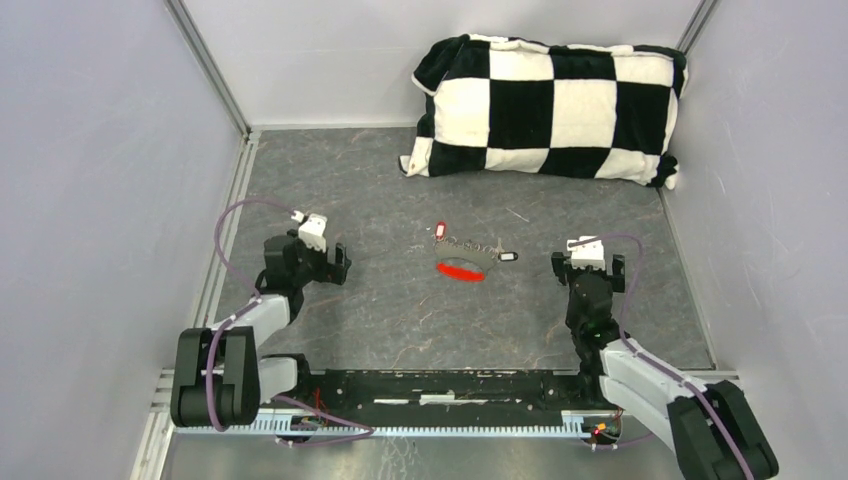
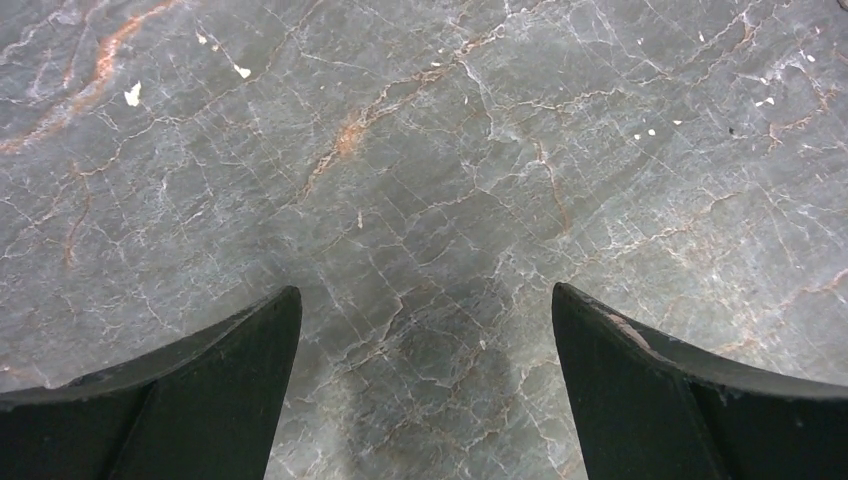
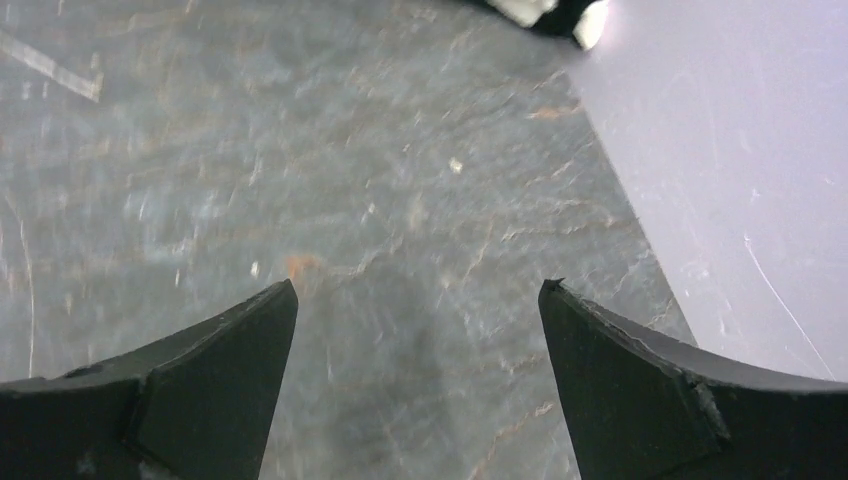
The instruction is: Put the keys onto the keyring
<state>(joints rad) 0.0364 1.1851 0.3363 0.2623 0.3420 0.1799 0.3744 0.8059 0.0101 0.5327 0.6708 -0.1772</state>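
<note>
The keyring (image 1: 466,270) is lying flat at the middle of the grey stone-patterned table (image 1: 400,320), its red oval fob (image 1: 458,271) nearest the arms and its thin silver rings (image 1: 472,245) just behind. The red-headed key (image 1: 440,231) is sitting at the left end of the rings and the dark-headed key (image 1: 508,257) at the right end; whether either is threaded on is too small to tell. The left gripper (image 2: 425,300) and right gripper (image 3: 418,290) are hovering well apart on either side, both spread wide and holding nothing. A checkered pillow (image 1: 550,108) is resting against the back wall.
</note>
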